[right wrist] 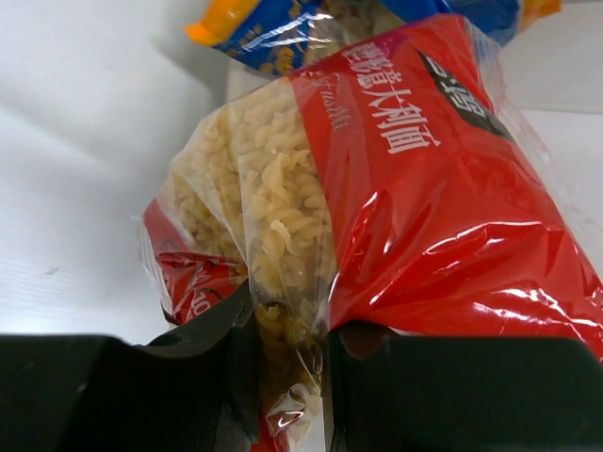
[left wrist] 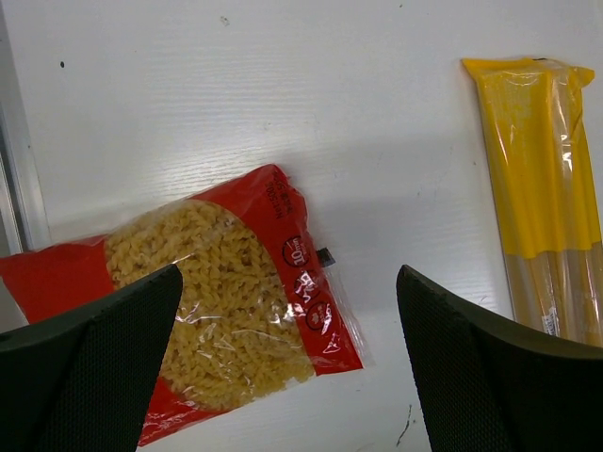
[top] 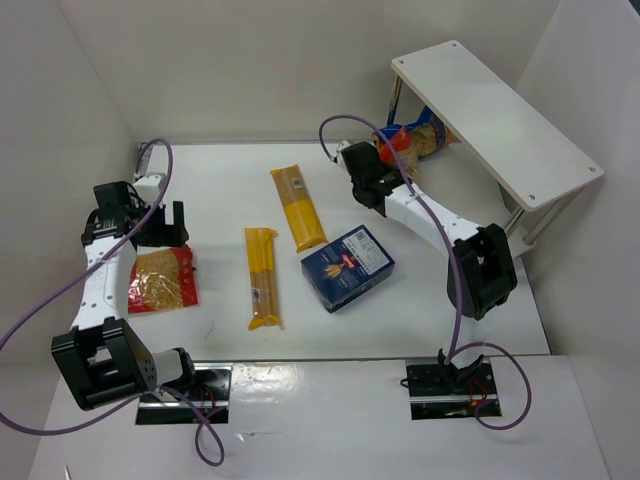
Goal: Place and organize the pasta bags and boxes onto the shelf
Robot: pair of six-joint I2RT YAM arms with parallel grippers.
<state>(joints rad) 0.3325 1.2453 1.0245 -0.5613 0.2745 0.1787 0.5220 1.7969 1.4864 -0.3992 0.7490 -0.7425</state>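
My right gripper (top: 388,163) (right wrist: 287,353) is shut on the edge of a red-edged bag (right wrist: 415,188) of spiral pasta, held up by the far end of the white shelf (top: 500,110). A blue-edged bag (top: 428,138) (right wrist: 283,33) lies just beyond it, under the shelf's top board. My left gripper (top: 160,222) (left wrist: 287,282) hangs open over a second red-edged bag (top: 163,279) (left wrist: 217,301) lying flat at the left. The dark blue pasta box (top: 347,267) rests mid-table. Two spaghetti packs (top: 298,207) (top: 262,277) lie left of the box.
White walls close in the table on the left, back and right. The shelf's thin metal legs (top: 520,215) stand near my right arm's elbow. One spaghetti pack (left wrist: 546,179) shows at the right edge of the left wrist view.
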